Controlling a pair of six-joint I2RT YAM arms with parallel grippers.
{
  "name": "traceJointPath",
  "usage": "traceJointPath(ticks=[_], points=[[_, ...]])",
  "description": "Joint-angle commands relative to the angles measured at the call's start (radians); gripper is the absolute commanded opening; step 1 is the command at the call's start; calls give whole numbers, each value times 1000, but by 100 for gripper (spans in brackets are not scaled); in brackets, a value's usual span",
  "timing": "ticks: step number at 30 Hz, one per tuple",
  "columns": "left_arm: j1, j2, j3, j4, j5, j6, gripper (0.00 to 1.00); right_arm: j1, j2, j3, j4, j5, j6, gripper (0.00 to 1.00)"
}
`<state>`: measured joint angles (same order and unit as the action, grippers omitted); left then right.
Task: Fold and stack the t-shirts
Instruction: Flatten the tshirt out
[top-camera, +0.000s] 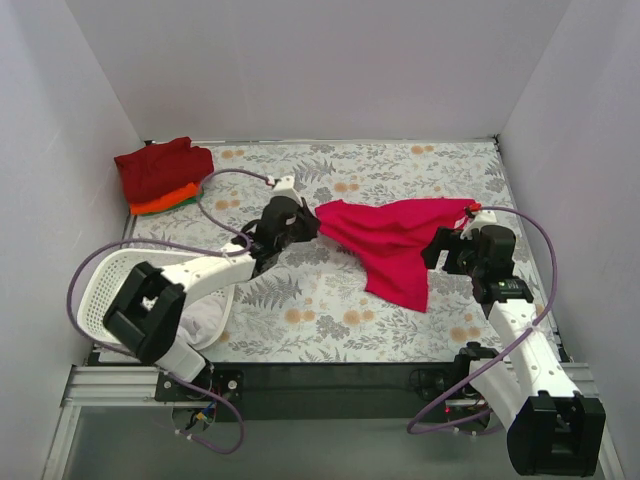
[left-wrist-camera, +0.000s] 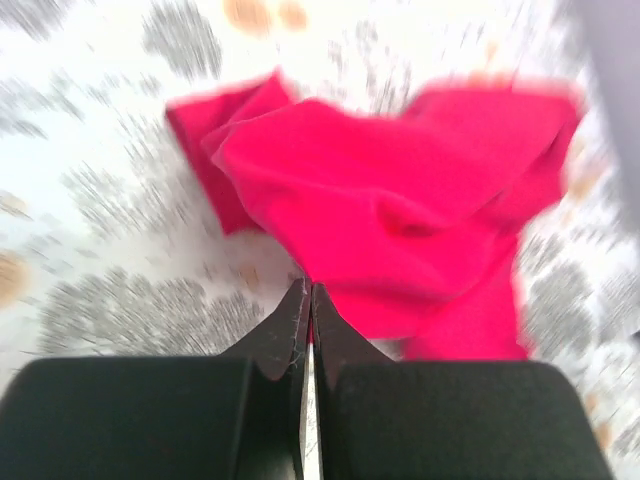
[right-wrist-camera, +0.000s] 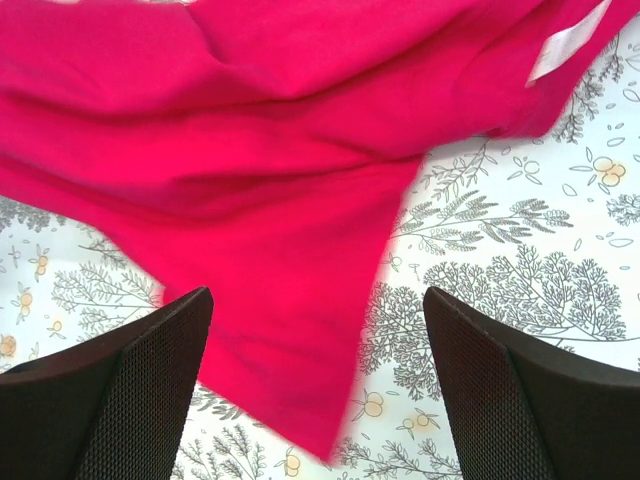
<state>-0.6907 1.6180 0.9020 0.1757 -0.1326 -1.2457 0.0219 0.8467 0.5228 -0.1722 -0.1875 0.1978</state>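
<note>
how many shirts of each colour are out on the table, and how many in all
pinkish-red t-shirt: 1
dark red t-shirt: 1
orange t-shirt: 1
green t-shirt: 1 (only an edge shows, under the stack)
total: 4

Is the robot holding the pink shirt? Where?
The left gripper looks pinched shut on the pinkish-red t-shirt, at its left corner. The right gripper is open above it, holding nothing.
</note>
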Motion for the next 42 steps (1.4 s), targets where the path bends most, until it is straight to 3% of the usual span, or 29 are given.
traceJointPath(ticks=[1, 9, 18, 28, 33, 42], points=[[71, -173, -20, -16, -91, 14, 0, 7, 17, -6, 16, 28, -14, 78], [175, -268, -78, -73, -113, 31, 0, 108, 64, -29, 20, 29, 38, 75], [186, -230, -74, -82, -121, 52, 0, 573, 150, -104, 224, 123, 247, 73], [200, -224, -83, -90, -113, 49, 0, 893, 426, 31, 287, 327, 334, 73], [207, -231, -87, -91, -111, 51, 0, 963, 554, 112, 287, 394, 342, 72], [218, -260, -103, -87, -127, 55, 0, 1027, 629, 186, 178, 532, 342, 64]])
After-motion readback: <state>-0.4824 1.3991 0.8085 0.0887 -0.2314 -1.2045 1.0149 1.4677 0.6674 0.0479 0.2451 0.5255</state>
